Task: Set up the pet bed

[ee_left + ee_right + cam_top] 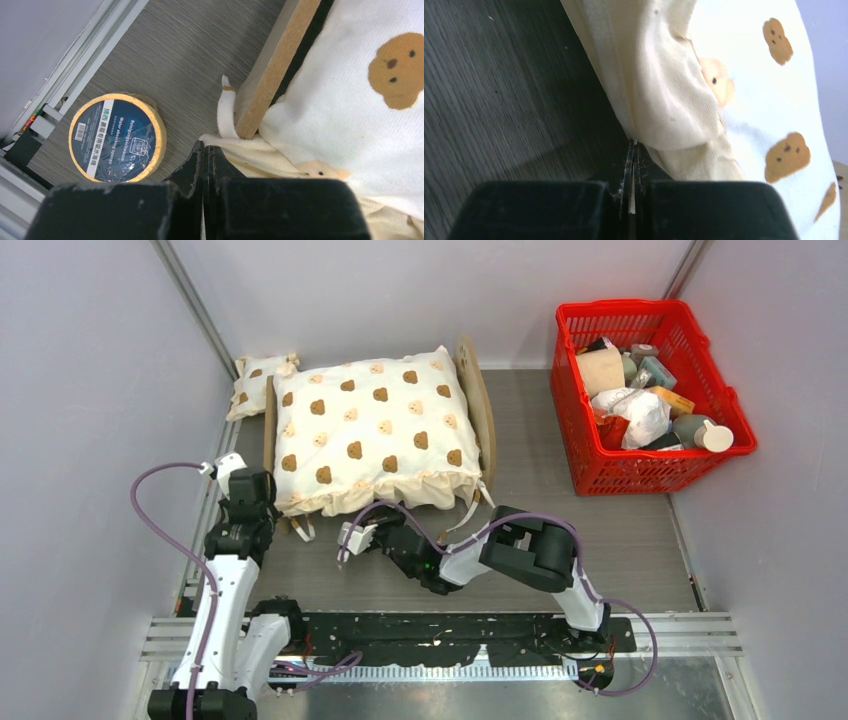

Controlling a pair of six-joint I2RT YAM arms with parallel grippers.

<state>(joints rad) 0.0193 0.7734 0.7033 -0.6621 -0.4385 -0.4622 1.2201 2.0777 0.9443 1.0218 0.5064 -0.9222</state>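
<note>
Table (620,540): grey woodgrain.
Sponge (117,137): label read "Water absorbing Sponge", lay at 9 o'clock of pet bed (270,75) corner.
Left gripper (205,155): fully closed, hold unclear.
Right gripper (633,150): pinched cushion (684,110) hem.

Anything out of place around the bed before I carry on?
Yes. The small pillow lies on the table beyond the pet bed's left end, not on the cushion. A round packaged sponge sits on the table near the bed's wooden end board.

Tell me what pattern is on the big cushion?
The cushion is cream with brown bear faces; top view shows it best.
</note>
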